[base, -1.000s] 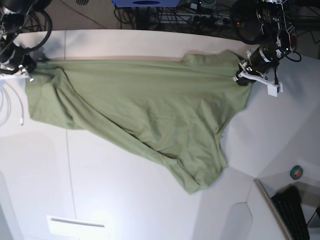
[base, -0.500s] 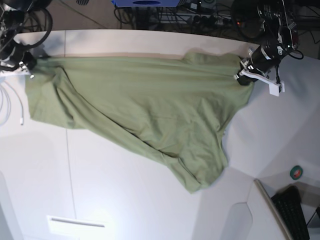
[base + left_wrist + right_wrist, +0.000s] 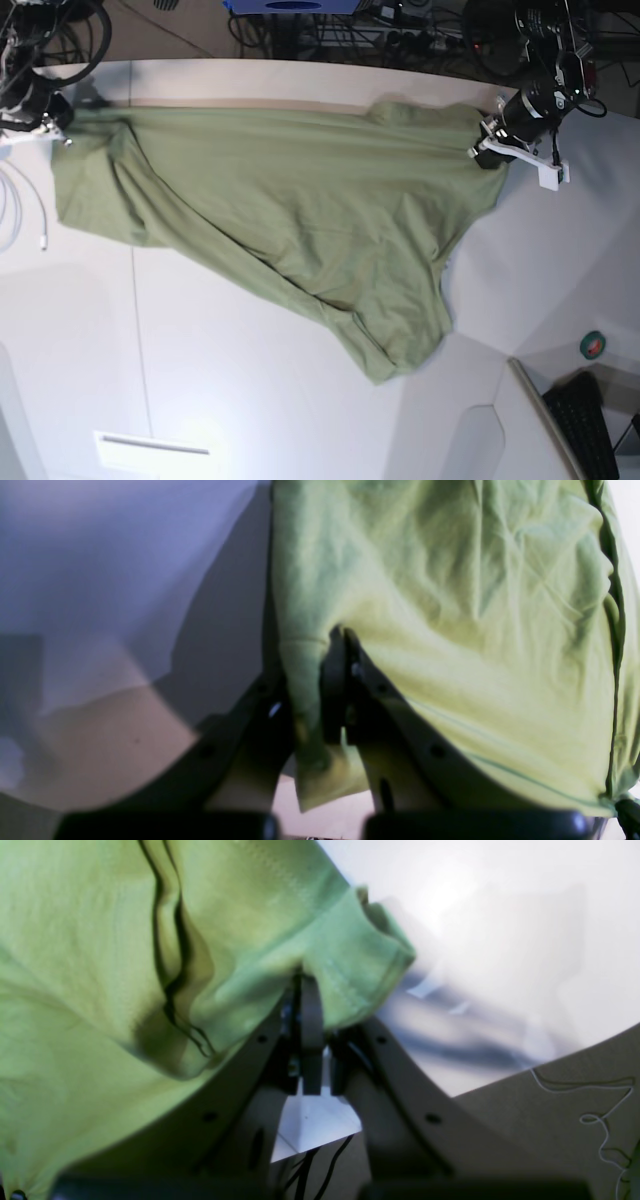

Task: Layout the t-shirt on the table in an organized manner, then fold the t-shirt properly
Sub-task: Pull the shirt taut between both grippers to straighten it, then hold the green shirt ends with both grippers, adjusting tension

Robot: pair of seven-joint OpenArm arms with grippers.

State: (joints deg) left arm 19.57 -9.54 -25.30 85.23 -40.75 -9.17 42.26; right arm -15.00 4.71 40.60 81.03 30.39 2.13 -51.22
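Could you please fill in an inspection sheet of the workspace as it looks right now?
Surface: white table with a thin dark seam, mostly bare in front.
Job's things: olive t-shirt stretched along the far edge, wrinkled, one part trailing toward the near side; not yet flat or folded.
Clutter: small green round item and a black keyboard at the near corner by the left arm.
Grippers: left gripper and right gripper each have jaws shut on a t-shirt edge.
Cables: white cable on the table by the right arm.
Surroundings: dark cables and equipment behind the table.
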